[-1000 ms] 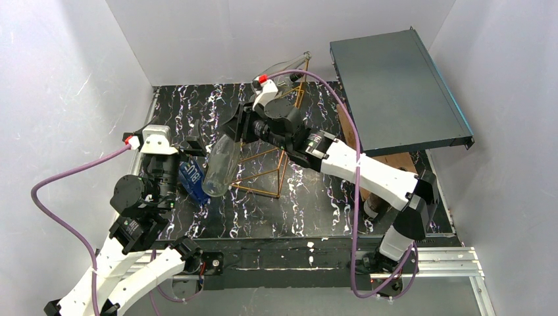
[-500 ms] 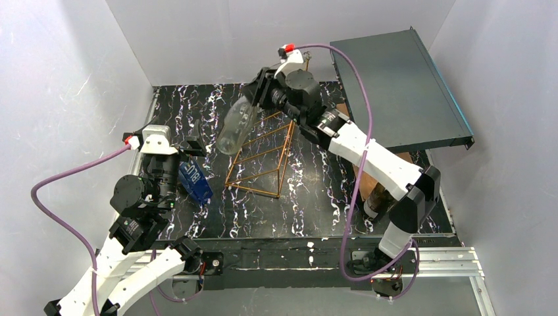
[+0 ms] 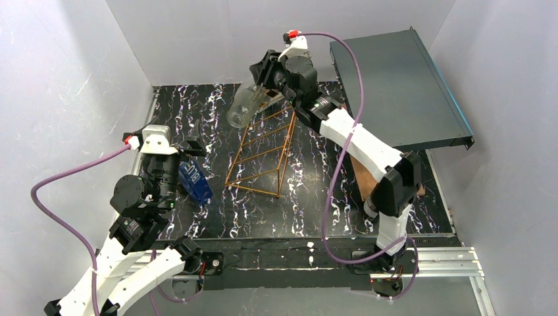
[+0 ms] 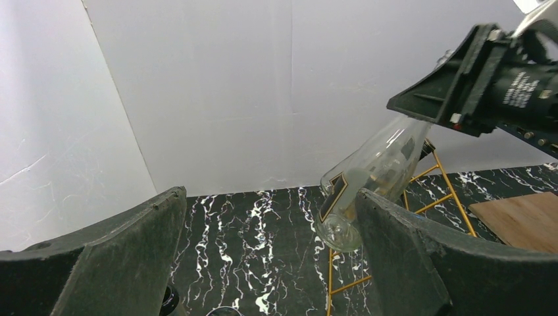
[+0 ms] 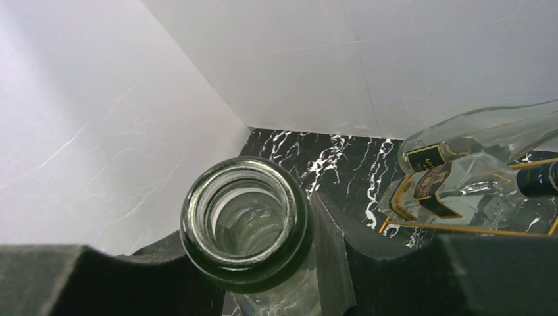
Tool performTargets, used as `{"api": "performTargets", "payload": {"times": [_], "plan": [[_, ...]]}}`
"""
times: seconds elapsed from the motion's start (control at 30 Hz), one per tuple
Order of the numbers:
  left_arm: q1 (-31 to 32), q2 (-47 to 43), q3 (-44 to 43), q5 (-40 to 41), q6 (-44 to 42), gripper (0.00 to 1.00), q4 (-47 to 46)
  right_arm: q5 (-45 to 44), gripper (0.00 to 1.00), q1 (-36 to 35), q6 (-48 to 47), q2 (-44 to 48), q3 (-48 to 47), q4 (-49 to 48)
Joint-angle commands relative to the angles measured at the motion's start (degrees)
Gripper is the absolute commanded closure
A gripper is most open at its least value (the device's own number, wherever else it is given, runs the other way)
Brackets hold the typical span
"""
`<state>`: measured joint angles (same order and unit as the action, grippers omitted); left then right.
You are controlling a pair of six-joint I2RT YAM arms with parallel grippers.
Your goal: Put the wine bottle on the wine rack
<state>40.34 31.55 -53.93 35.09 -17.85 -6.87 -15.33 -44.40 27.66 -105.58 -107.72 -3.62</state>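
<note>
Glass wine bottle (image 3: pixel 245 105), change: carried from above the near left part of the wine rack (image 3: pixel 263 151), where it hung a second ago, to the rack's far left end. The right arm is now stretched further from its base.
Position of bottle: held off the table (image 3: pixel 309 197) and tilted, base low and to the left, neck high. Contact with the rack cannot be told.
State of right gripper (image 3: pixel 262 82): fingers closed around the bottle's neck, just below the open mouth.
State of left gripper (image 4: pixel 270 217): unmoved since the earlier frames. Fingers are spread wide and nothing is held between them.
Near left, blue carton (image 3: pixel 195 182): laid on the table just beside the left gripper.
Mid-depth, rack: laid on the table, its far end partly hidden by the right arm.
Right of rack, wooden board (image 4: pixel 520 220): laid flat.
Far end, second bottle (image 5: pixel 474 164): clear with a black-and-gold label, laid on its side near the held bottle. It is shown most clearly in the right wrist view.
Far right, dark flat box (image 3: pixel 395 85): set at a slant.
</note>
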Motion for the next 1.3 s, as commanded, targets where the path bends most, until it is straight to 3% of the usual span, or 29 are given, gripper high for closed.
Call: {"api": "performTargets", "payload": {"times": [0.0, 0.37, 1.27], "plan": [[-0.17, -0.27, 0.06, 0.06, 0.75, 0.01, -2.0, -0.27, 0.99, 2.19, 1.89, -1.61, -10.05, -13.71], [-0.19, -0.79, -0.03, -0.06, 0.92, 0.01, -2.0, -1.4, 0.99, 2.95, -0.7, -9.19, -16.25, -11.13], [-0.19, -0.54, 0.07, -0.24, 1.19, 0.01, -2.0, -5.93, 0.99, 2.93, -8.97, -12.26, -11.41, -12.67]]}}
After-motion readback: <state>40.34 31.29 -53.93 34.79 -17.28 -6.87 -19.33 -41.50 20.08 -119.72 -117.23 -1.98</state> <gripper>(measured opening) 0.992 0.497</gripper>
